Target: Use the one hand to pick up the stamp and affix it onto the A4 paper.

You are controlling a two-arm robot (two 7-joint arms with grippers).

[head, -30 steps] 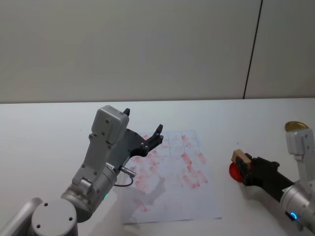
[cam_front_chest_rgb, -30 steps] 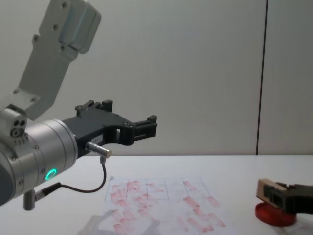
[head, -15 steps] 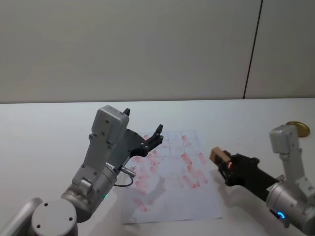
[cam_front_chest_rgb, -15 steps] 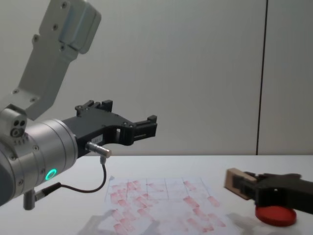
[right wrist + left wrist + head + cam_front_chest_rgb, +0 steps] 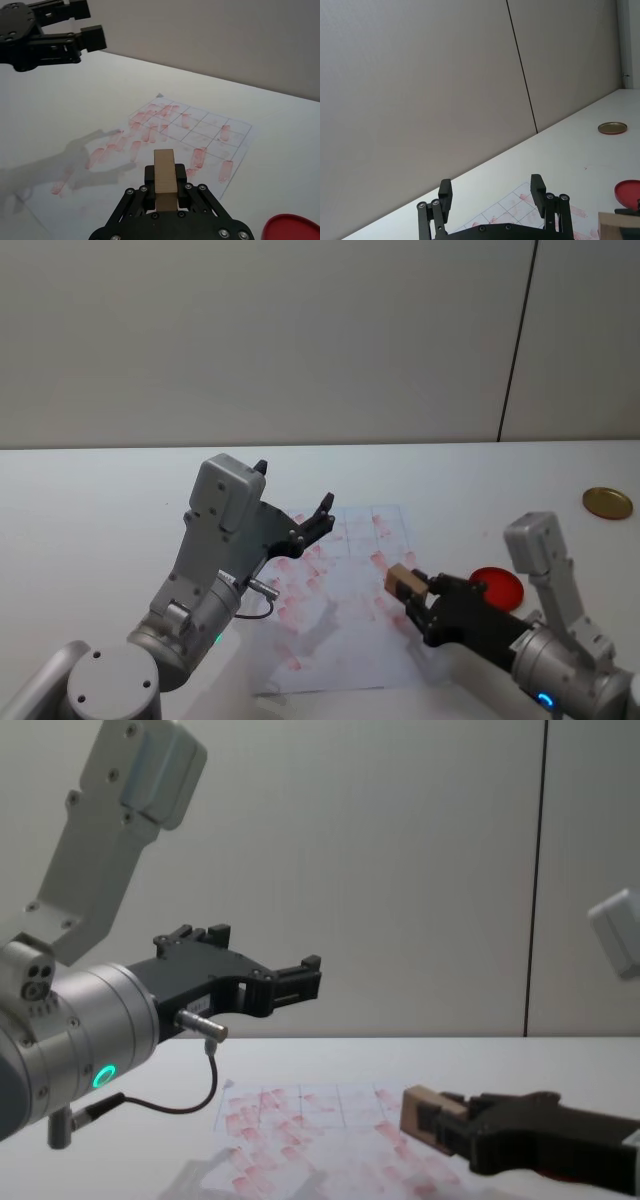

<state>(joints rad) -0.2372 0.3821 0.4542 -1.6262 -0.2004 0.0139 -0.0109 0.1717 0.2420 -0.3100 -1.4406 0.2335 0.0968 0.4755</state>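
Over the right side of the A4 paper (image 5: pixel 340 630), the right gripper (image 5: pixel 415 596) grasps the stamp (image 5: pixel 403 580) at its tips; the left gripper (image 5: pixel 491 186) hangs released.

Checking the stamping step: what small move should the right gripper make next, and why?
Probably lower straight down: the right gripper holds the stamp above the right side of the A4 paper, seemingly not touching. The left gripper hangs open.
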